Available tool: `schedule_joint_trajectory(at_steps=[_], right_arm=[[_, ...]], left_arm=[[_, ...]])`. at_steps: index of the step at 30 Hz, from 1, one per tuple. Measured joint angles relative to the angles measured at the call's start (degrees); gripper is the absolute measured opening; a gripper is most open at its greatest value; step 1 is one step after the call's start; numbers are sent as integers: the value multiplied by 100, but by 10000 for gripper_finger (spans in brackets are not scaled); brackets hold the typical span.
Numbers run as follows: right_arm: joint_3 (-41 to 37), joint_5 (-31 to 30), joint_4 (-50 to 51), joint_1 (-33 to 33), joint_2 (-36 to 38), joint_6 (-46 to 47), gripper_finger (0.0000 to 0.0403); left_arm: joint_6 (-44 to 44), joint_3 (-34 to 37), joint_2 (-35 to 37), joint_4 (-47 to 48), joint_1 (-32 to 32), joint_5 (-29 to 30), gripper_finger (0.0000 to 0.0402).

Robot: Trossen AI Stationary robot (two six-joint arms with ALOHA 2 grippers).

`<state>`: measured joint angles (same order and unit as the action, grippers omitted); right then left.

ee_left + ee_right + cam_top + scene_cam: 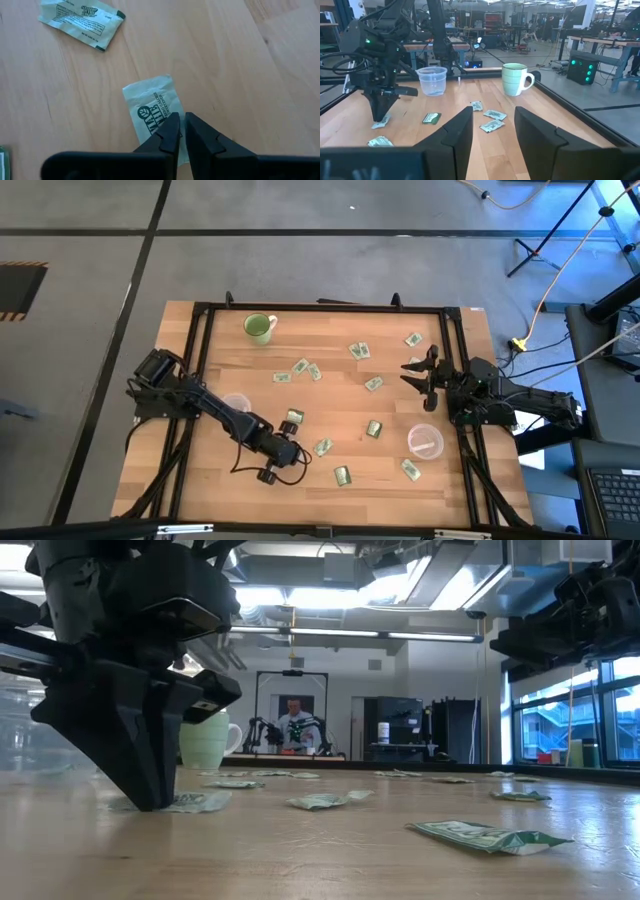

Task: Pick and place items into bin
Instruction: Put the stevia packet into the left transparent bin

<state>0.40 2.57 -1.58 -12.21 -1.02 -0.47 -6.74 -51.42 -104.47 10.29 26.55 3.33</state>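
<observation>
Several small green-and-white packets lie flat and scattered on the wooden table (330, 395). My left gripper (182, 125) stands near the front middle of the table (298, 450), pointing down, its fingers closed to a thin gap on one packet (152, 97). That packet also shows in the low view (200, 802) and in the right wrist view (381, 121). My right gripper (492, 130) is open and empty above the table's right side (418, 370). My left gripper comes at the packet from above, pointing down, with its fingertips (172, 125) at the middle of one of the packet's long edges. The packet shows between the fingers. The packet lies flat on the table.
A clear plastic cup (235, 402) stands left of my left gripper, and another (425, 440) at the right front. A light-green mug (260, 328) stands at the far left. Another packet (80, 22) lies close by. A black frame (200, 310) borders the table.
</observation>
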Motion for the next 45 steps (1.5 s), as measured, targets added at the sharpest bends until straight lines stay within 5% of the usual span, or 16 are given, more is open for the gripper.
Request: schedule_joint_trajectory(at_steps=[13, 26, 36, 45], right_arm=[[0, 0, -2, 0, 0, 0, 149], [2, 0, -2, 2, 2, 0, 149], [1, 0, -1, 0, 2, 0, 149], [0, 0, 0, 0, 2, 0, 149]], left_arm=[[0, 46, 195, -52, -2, 8, 1], [-14, 55, 2168, 304, -3, 431, 1], [-2591, 48, 3706, 2978, -2, 1829, 2], [-4248, 46, 3895, 4971, 0, 1898, 2]])
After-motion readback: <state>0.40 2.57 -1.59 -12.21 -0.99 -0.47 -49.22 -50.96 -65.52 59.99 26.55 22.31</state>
